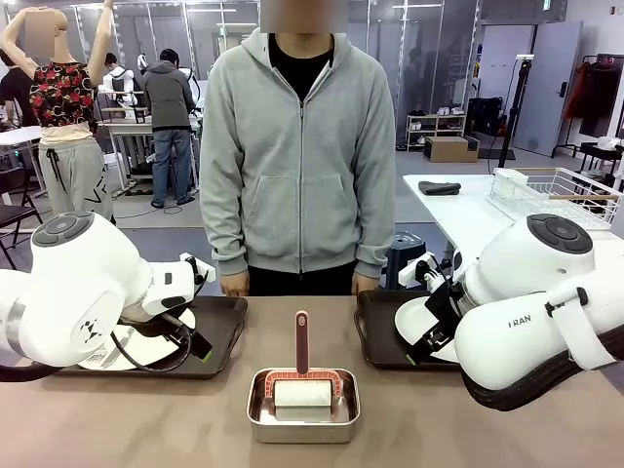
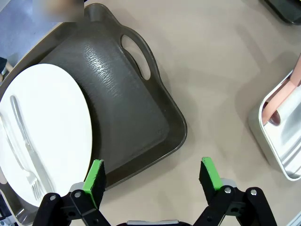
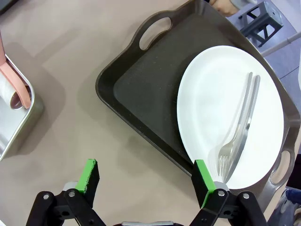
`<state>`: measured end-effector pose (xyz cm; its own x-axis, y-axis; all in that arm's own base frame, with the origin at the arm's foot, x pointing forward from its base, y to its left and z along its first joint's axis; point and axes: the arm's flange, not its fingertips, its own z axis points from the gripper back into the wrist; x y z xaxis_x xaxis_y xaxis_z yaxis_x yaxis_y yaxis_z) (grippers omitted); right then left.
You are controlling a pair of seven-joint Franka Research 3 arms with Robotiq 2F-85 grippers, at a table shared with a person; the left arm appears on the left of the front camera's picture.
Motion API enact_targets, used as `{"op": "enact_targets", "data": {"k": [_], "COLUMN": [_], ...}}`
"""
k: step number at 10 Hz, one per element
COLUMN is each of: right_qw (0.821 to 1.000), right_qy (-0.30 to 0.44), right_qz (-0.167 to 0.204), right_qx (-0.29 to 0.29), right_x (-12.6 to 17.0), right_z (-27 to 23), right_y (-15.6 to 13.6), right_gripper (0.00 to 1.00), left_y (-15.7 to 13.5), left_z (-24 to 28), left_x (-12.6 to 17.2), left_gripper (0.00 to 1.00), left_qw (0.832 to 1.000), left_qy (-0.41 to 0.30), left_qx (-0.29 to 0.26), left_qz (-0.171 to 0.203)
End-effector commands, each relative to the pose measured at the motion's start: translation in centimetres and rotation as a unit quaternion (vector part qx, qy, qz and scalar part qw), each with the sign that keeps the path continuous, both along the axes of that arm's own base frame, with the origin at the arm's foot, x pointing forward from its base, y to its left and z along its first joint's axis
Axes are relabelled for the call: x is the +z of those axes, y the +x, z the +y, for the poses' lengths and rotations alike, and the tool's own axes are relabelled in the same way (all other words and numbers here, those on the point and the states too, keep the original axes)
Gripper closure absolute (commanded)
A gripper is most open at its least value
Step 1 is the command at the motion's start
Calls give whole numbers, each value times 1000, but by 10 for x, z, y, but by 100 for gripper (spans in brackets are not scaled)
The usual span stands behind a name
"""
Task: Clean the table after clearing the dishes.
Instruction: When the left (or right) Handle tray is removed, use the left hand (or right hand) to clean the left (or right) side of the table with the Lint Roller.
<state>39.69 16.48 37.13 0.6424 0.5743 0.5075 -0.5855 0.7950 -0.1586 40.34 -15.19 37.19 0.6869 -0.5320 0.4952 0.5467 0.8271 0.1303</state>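
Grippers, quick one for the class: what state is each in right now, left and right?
Left gripper: jaws open, holding nothing.
Right gripper: jaws open, holding nothing.

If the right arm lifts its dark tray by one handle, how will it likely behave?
The tray looks rigid, so it probably will not sag. The white plate sits toward one end, so the load seems uneven and may tilt. The cutlery lies loose on the smooth plate and could slide off.
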Motion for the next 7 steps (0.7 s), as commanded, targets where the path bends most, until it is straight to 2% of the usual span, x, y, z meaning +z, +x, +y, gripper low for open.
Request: {"op": "enact_targets", "data": {"k": [1, 3, 4, 5, 6, 7], "right_qw": [1000, 998, 996, 991, 988, 978], "right_qy": [0, 17, 33, 67, 98, 149], "right_qz": [0, 49, 74, 101, 109, 138], "right_qx": [0, 32, 41, 50, 48, 55], "right_x": [0, 30, 43, 58, 67, 76], "right_z": [0, -6, -8, -12, -16, -21], "right_y": [0, 19, 32, 48, 64, 77], "right_gripper": [0, 0, 0, 0, 0, 0], "left_y": [0, 16, 25, 36, 47, 60], "left_z": [0, 6, 8, 14, 23, 34], "left_x": [0, 22, 33, 44, 51, 57], "left_gripper": [0, 0, 0, 0, 0, 0], "left_qw": [1000, 999, 998, 996, 991, 983], "left_qy": [0, 27, -4, -15, -48, -96], "left_qx": [0, 0, -22, -21, -31, -38], "left_qz": [0, 32, 55, 82, 124, 150]}}
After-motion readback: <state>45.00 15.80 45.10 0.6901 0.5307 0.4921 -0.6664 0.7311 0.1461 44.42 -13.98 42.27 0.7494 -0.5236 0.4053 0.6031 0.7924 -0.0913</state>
